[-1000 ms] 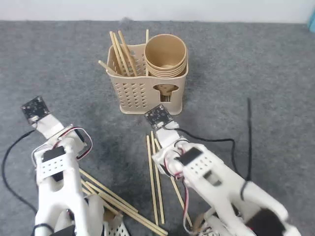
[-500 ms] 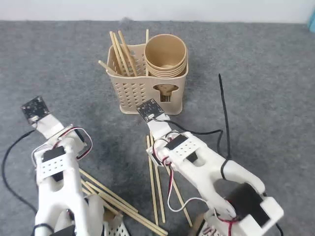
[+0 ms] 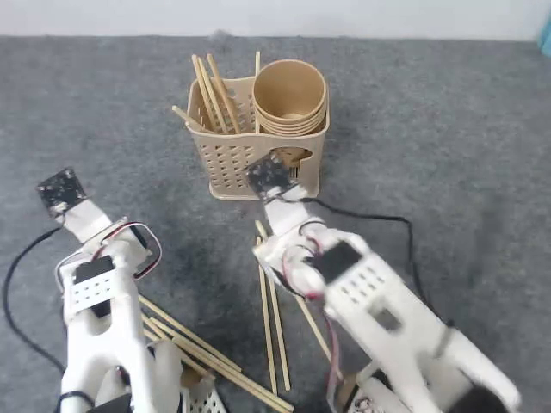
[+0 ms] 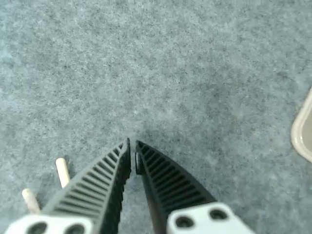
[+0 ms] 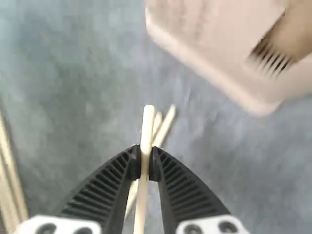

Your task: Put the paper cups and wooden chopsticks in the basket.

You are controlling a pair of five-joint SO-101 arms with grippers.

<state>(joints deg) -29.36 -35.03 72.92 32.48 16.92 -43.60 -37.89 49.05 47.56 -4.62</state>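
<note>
Chopstick point(image 5: 147, 121) clamped in the right gripper point(image 5: 145, 150) — tip jutting toward the basket point(image 5: 214, 53).

We see a grey carpet point(image 3: 482, 129) spread over the whole table in the high view, its pile short and faintly mottled with lighter and darker patches. Along its far edge runs a pale strip point(image 3: 362, 15), and we cannot tell whether that is a wall or a board. The two meet in a nearly straight line, broken by one small dark bump point(image 3: 220, 36). At the far right corner a teal object point(image 3: 547, 36) is cut off by the edge, too little showing for us to name. In the left wrist view the carpet looks fuzzy and fibrous.
</note>
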